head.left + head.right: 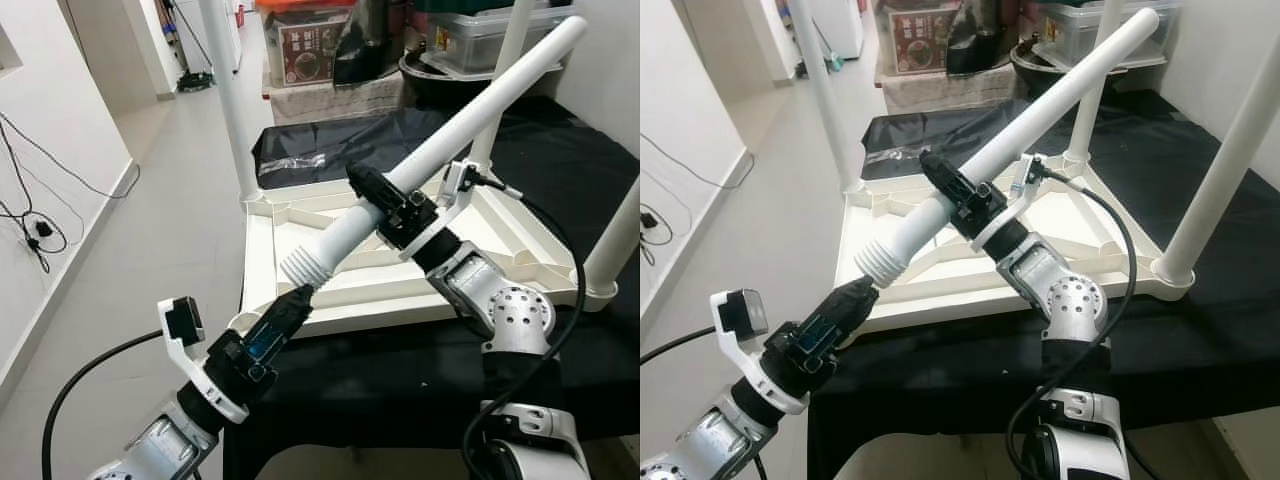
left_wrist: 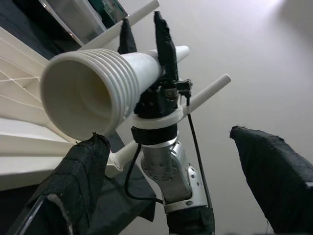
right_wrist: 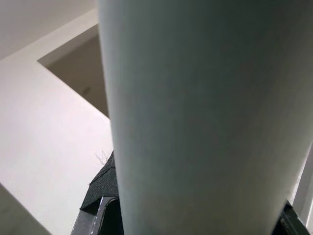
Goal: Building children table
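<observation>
Closest to me, my left gripper (image 1: 293,300) sits open just below the ribbed end of the white table leg (image 1: 470,105). My right gripper (image 1: 385,205) clamps its middle; it slants up and away over the upturned tabletop (image 1: 262,262) on black cloth (image 1: 590,170).

Upturned tabletop (image 1: 300,225) lies on the bench (image 1: 560,170), three legs standing at its corners. Loose table leg (image 1: 450,130) slants above it, held mid-shaft by right pincer (image 1: 385,205); left pincer (image 1: 285,312) just below its threaded end (image 1: 305,268).
</observation>
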Controlling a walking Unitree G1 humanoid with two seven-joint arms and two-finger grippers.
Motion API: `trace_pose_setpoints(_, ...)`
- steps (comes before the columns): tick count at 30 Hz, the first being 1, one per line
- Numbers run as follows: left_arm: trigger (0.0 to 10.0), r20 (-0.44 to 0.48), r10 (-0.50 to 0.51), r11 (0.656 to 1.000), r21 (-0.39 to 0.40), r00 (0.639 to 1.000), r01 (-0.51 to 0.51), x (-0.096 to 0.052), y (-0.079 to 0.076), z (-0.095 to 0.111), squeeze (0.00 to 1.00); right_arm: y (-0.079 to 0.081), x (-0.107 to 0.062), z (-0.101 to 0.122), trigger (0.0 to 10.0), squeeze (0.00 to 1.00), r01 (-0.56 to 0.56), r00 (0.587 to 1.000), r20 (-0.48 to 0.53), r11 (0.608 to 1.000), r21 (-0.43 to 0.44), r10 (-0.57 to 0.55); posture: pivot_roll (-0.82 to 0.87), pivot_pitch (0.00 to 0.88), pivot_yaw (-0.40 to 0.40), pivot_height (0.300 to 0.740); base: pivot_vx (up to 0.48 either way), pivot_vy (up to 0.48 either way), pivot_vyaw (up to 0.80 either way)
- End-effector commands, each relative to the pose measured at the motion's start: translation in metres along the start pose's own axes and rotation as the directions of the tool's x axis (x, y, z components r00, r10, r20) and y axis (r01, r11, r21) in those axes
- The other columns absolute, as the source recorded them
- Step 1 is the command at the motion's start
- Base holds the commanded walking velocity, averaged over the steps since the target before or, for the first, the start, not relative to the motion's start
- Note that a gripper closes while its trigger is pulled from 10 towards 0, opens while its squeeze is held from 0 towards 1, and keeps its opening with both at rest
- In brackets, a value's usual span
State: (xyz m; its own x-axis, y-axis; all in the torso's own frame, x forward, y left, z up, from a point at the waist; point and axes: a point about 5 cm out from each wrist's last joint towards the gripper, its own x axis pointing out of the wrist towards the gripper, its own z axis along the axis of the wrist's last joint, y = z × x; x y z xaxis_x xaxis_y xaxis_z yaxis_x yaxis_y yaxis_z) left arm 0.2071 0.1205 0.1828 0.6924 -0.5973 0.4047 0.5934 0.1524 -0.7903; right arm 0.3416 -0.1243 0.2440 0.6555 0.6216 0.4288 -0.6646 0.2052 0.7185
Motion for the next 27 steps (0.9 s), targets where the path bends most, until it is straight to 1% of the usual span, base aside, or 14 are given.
trace_pose_setpoints(1,10.0,0.000,0.015,1.000,0.000,1.000,-0.015,-0.005,0.001,0.000,0.00,-0.002,0.004,0.011,0.0,0.00,0.036,0.998,0.050,0.999,-0.038,-0.034,-0.12,0.030,0.054,0.740,0.000,0.000,0.00)
trace_pose_setpoints(2,10.0,0.000,0.015,1.000,0.000,1.000,-0.015,-0.005,0.001,0.000,0.00,-0.002,0.004,0.011,0.0,0.00,0.036,0.998,0.050,0.999,-0.038,-0.034,-0.12,0.030,0.054,0.740,0.000,0.000,0.00)
trace_pose_setpoints(3,10.0,-0.001,0.023,1.000,-0.002,1.000,-0.023,-0.007,0.002,-0.002,0.00,-0.007,0.005,0.016,2.3,0.00,0.084,0.994,0.070,0.993,-0.077,-0.079,-0.12,0.030,0.054,0.740,0.000,0.000,0.00)
trace_pose_setpoints(5,10.0,-0.002,0.029,1.000,-0.003,1.000,-0.029,-0.008,0.002,-0.003,0.00,-0.010,0.005,0.018,2.3,0.00,0.114,0.991,0.081,0.988,-0.105,-0.106,-0.12,0.030,0.054,0.740,0.000,0.000,0.00)
trace_pose_setpoints(6,10.0,-0.005,0.036,0.999,-0.004,0.999,-0.036,-0.009,0.003,-0.005,0.00,-0.014,0.006,0.019,10.0,0.00,0.153,0.986,0.089,0.979,-0.132,-0.142,-0.12,0.030,0.054,0.740,0.000,0.000,0.00)
trace_pose_setpoints(8,10.0,-0.028,0.062,0.998,0.008,0.998,-0.061,-0.010,0.003,-0.010,0.00,-0.019,0.008,0.020,10.0,0.00,0.220,0.974,0.100,0.955,-0.201,-0.203,-0.12,0.029,0.056,0.740,0.000,0.000,0.00)
trace_pose_setpoints(14,10.0,-0.079,0.066,0.998,0.010,0.995,-0.066,-0.011,-0.001,-0.023,0.00,-0.023,0.011,0.019,10.0,0.00,0.298,0.954,0.109,0.907,-0.297,-0.278,-0.10,0.025,0.069,0.740,0.000,0.000,0.00)
trace_pose_setpoints(17,10.0,-0.110,0.105,0.994,0.023,0.988,-0.103,-0.014,0.000,-0.032,0.00,-0.028,0.015,0.022,10.0,0.00,0.450,0.889,0.151,0.767,-0.457,-0.432,-0.09,0.023,0.062,0.740,0.000,0.000,0.00)
trace_pose_setpoints(20,10.0,-0.107,0.131,0.991,0.035,0.986,-0.128,-0.015,0.001,-0.034,0.00,-0.024,0.019,0.025,10.0,0.00,0.455,0.890,0.209,0.768,-0.451,-0.404,-0.09,0.023,0.062,0.740,0.000,0.000,0.00)
trace_pose_setpoints(21,10.0,-0.105,0.147,0.989,0.049,0.983,-0.143,-0.015,0.002,-0.034,0.00,-0.022,0.020,0.027,10.0,0.00,0.445,0.896,0.242,0.742,-0.501,-0.373,-0.08,0.020,0.057,0.740,0.000,0.000,0.00)
trace_pose_setpoints(23,10.0,-0.098,0.201,0.976,0.103,0.975,-0.191,-0.014,0.005,-0.035,0.00,-0.016,0.022,0.024,10.0,0.00,0.368,0.926,0.196,0.665,-0.650,-0.322,-0.08,0.020,0.057,0.740,0.000,0.000,0.00)
trace_pose_setpoints(25,10.0,-0.098,0.201,0.976,0.103,0.975,-0.191,-0.014,0.005,-0.035,0.00,-0.016,0.022,0.024,10.0,0.00,0.368,0.926,0.196,0.665,-0.650,-0.322,-0.08,0.020,0.057,0.740,0.000,0.000,0.00)
trace_pose_setpoints(26,10.0,-0.091,0.228,0.968,0.132,0.969,-0.215,-0.014,0.007,-0.034,0.00,-0.015,0.021,0.023,10.0,0.00,0.360,0.929,0.199,0.634,-0.684,-0.313,-0.08,0.020,0.057,0.740,0.000,0.000,0.00)
trace_pose_setpoints(27,10.0,-0.080,0.270,0.948,0.193,0.959,-0.251,-0.013,0.010,-0.033,0.00,-0.012,0.022,0.019,10.0,0.00,0.334,0.939,0.189,0.639,-0.693,-0.286,-0.08,0.017,0.051,0.740,0.000,0.000,0.00)
